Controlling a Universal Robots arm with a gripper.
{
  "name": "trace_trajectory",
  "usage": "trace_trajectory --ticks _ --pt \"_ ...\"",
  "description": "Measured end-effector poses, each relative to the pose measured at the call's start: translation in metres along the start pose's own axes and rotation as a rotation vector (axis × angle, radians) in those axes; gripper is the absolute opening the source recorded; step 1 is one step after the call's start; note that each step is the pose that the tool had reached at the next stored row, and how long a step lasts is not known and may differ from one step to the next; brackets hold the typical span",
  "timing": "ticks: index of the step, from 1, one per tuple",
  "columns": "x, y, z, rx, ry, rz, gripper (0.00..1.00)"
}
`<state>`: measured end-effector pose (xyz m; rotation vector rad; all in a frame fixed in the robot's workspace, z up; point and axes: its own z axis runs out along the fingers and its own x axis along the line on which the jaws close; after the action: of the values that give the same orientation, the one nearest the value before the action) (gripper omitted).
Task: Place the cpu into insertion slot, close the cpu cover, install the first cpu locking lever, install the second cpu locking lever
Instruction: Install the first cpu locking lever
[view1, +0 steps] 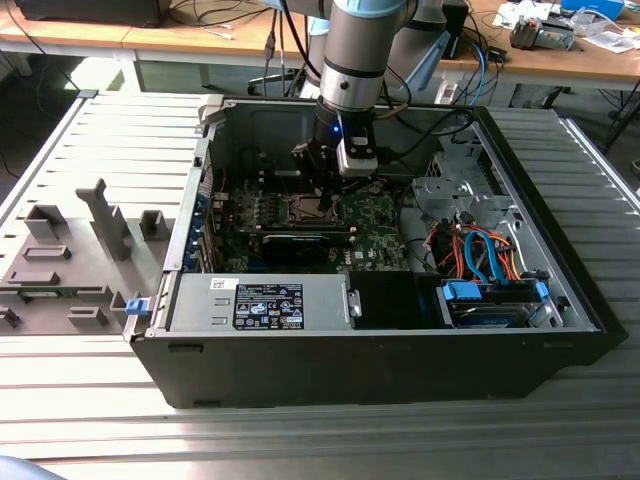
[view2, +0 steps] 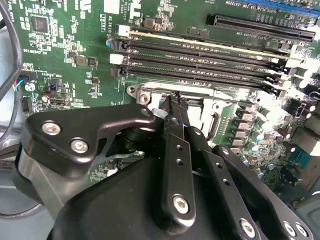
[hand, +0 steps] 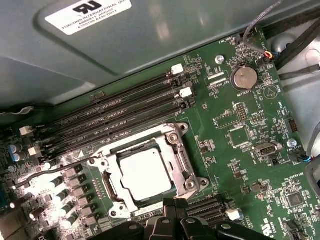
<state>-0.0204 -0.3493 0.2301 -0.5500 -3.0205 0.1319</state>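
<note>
My gripper (view2: 172, 102) hangs inside the open computer case (view1: 400, 350), directly above the green motherboard (hand: 240, 150). In the second wrist view the two black fingers (view2: 175, 150) are pressed together, their tips meeting at the metal rim of the insertion slot (view2: 210, 117) with nothing visibly held between them. In the exterior view my gripper (view1: 322, 185) sits just over the socket area, beside the long memory slots (view1: 255, 210).

In the first wrist view the cpu (hand: 145, 175) lies flat in the insertion slot (hand: 187, 170), silver-grey top facing up. The cpu cover (hand: 176, 156) is down around it, framing the chip through its square window. A thin locking lever (hand: 55, 169) extends from the socket corner toward the row of capacitors (hand: 65, 200); whether it is latched I cannot tell. The memory slots (hand: 115, 117) run parallel just beside the socket. A round coin cell battery (hand: 244, 78) sits well apart on the board.

In the exterior view the power supply (view1: 265, 300) occupies the case's near wall, and blue and orange cables (view1: 480, 250) lie toward the exterior view's right.
</note>
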Motion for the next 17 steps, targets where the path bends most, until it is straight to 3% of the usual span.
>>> trace_trajectory --ticks 1,2,3,4,6,12,17 --pt "0.0 0.0 0.0 -0.0257 0.0097 -0.002 0.11" --pt "0.0 0.0 0.0001 -0.0559 0.0208 -0.005 0.11" --pt "0.0 0.0 0.0 -0.0908 0.0339 -0.008 0.11" --pt "0.0 0.0 0.0 -0.1161 0.0434 -0.01 0.11" --pt "0.0 0.0 0.0 -0.138 0.0515 -0.014 0.11" --pt "0.0 0.0 0.0 -0.1344 0.0503 -0.081 0.11" --pt "0.0 0.0 0.0 -0.1324 0.0497 -0.105 0.11"
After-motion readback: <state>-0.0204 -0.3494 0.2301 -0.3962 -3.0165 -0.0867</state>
